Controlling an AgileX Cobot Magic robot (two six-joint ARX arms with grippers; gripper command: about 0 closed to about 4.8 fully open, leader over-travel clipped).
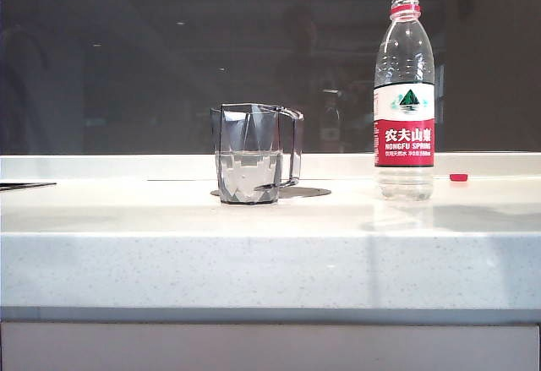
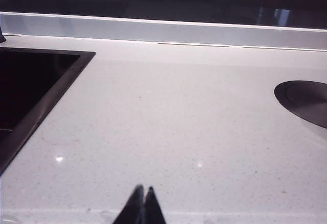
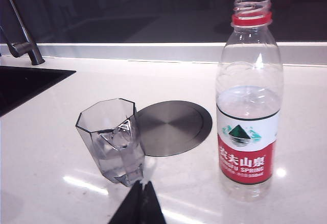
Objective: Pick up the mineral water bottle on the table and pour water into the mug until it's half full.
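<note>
One uncapped bottle [image 1: 404, 100] and one mug [image 1: 251, 153] (about half full of water [image 1: 248, 164]) stand well apart on the white counter [image 1: 270, 236]. The right fingers [image 3: 141, 199], pressed together and empty, hover well back from the mug, the bottle off to one side. The left fingers [image 2: 141, 203], also closed and empty, hang over bare counter.

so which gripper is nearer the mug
Right. The right gripper, shut, sits well back from the mug. The left gripper, shut, sees only table, no mug.
</note>
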